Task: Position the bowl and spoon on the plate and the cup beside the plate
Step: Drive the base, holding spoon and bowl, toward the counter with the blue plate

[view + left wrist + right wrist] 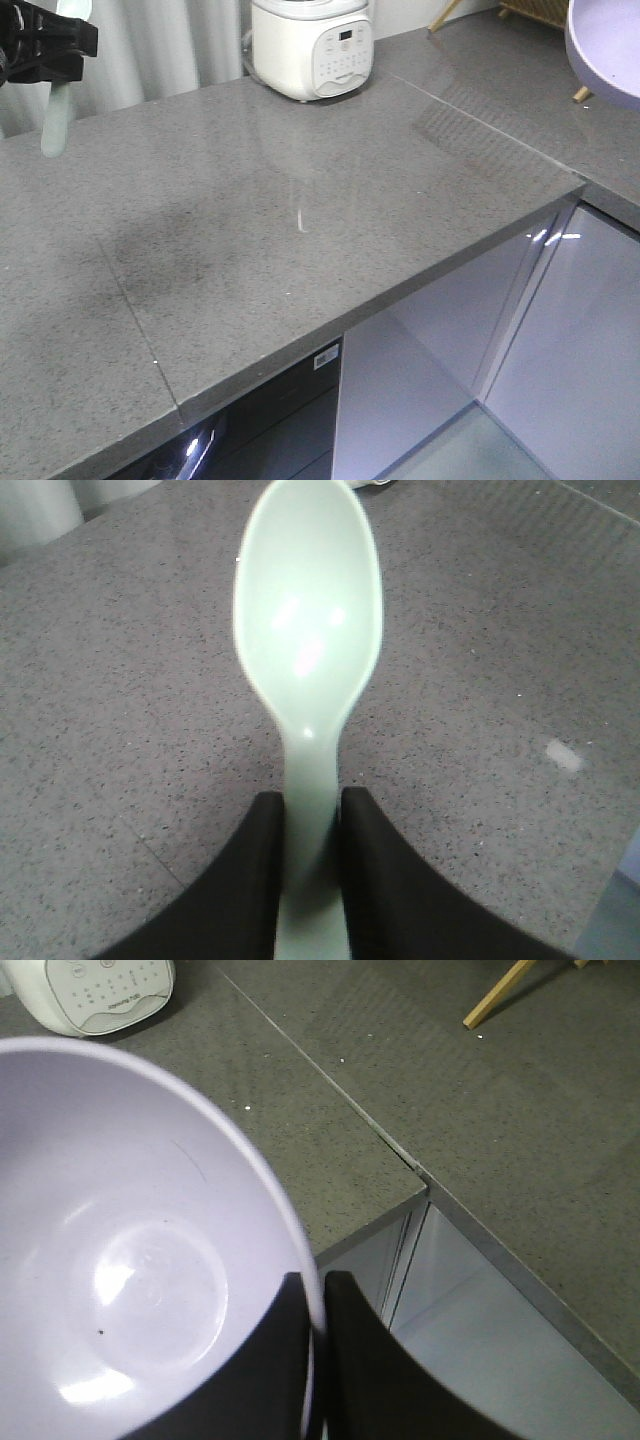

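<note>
Left gripper (311, 808): jaws pinched on the flat handle of the spoon (308, 630), just below the neck, with the oval head pointing out ahead of the wrist. The spoon is carried in the air over the grey counter (300, 250), not resting on it. Judge it very light, stiff and slick plastic. A handle grip this narrow may let it pivot, so keep the squeeze firm and take it no nearer the tip. Right gripper (322, 1295): one finger inside and one outside the rim of the bowl (130, 1260), clamped on the thin wall. The bowl is also aloft, over the counter's right corner and cabinet edge. Judge it light, smooth and a little flexible at the lip. Held by one side only, it will want to tilt, so move it slowly and set it down flat. Neither the plate nor the cup shows in any view, so you cannot place against them from here. Farther back stands a white rice cooker (310, 45), well clear of both arms.
</note>
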{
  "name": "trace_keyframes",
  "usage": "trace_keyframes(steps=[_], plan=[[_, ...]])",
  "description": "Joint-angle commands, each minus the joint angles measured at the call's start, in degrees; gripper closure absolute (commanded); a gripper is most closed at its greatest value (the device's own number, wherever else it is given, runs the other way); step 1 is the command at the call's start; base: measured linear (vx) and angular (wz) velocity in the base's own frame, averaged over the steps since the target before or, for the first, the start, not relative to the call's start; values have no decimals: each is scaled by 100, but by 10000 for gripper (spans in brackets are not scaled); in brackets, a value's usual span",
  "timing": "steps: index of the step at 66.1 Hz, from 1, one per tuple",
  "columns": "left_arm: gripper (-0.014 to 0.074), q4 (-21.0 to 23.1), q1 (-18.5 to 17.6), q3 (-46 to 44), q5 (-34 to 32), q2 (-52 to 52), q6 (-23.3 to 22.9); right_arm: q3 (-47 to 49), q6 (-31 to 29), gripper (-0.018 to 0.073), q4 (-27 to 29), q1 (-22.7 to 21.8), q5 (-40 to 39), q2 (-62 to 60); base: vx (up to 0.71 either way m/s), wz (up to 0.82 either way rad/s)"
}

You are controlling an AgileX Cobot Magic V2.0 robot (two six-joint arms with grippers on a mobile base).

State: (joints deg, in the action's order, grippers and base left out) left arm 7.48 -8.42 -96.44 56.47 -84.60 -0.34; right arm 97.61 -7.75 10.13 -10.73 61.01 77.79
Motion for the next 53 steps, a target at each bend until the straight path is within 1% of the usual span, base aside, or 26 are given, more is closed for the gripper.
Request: trace_keyframes(steps=[1,25,53], plan=[[603,89,-34,-179,-333,216,-23,178,-40,565,65,-34,-402,-171,0,-23],[603,89,-34,-179,-333,216,-23,178,-40,565,65,-34,-402,-171,0,-34],[603,89,-34,-179,-333,216,-23,178,-40,565,65,-34,-409,-171,0,-53]])
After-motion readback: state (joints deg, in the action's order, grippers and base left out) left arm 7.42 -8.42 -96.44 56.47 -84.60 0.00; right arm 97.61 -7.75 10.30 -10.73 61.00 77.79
